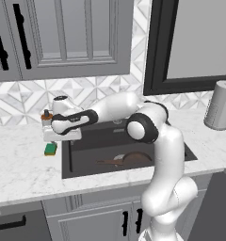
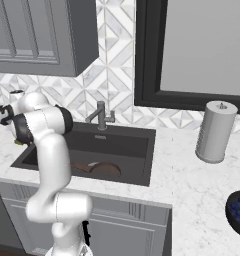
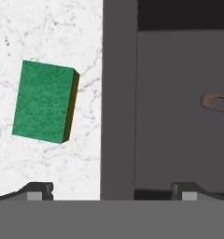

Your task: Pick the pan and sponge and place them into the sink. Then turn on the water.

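The green sponge [image 3: 44,101] with a yellow layer lies flat on the white marble counter, just left of the sink's rim [image 3: 118,93]. In the left base view the sponge [image 1: 50,148] sits below and left of my hand. My gripper [image 3: 114,190] hangs open above the rim, fingertips wide apart with nothing between them, and it points down [image 1: 62,139]. The dark brown pan [image 1: 130,159] lies in the dark grey sink [image 1: 100,141], handle pointing left. The handle's holed end [image 3: 219,102] shows in the hand view. From the right I see the pan [image 2: 104,169] in the sink [image 2: 122,145], below the faucet [image 2: 101,116].
A soap dispenser [image 1: 46,116] stands behind my hand at the sink's back left corner. A grey paper towel roll [image 2: 216,131] stands on the counter right of the sink, and a bowl of blueberries [image 2: 239,207] sits at the far right. Grey cabinets hang above.
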Motion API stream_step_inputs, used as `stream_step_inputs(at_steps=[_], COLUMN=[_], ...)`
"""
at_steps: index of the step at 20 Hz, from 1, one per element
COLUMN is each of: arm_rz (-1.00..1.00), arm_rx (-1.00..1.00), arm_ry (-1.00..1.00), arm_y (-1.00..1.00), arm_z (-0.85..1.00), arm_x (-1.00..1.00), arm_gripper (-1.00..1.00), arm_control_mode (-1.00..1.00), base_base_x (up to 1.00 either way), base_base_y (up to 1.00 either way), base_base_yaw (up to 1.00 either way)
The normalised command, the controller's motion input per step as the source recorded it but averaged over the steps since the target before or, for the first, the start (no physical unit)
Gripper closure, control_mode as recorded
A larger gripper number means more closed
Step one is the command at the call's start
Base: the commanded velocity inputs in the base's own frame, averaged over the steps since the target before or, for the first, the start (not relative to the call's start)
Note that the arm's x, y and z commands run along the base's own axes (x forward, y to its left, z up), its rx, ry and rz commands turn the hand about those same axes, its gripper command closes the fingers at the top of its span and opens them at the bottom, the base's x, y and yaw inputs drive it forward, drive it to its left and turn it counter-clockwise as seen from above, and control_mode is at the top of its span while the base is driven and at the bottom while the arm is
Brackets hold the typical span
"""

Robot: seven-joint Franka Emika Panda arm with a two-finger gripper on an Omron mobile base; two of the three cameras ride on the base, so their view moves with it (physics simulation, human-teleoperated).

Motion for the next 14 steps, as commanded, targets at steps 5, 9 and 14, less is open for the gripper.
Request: stream_step_inputs(at_steps=[5,9,14], arm_rz=[0.00,0.00,0.00], arm_rx=[0.00,0.00,-0.01], arm_ry=[0.00,0.00,0.00], arm_y=[0.38,0.22,0.20], arm_z=[0.00,-0.03,-0.05], arm_x=[0.02,0.06,0.15], arm_gripper=[-1.00,-1.00,-1.00], arm_control_mode=[-1.00,-1.00,-1.00], base_base_x=[0.00,0.00,0.00], base_base_y=[0.00,0.00,0.00], base_base_yaw=[0.00,0.00,0.00])
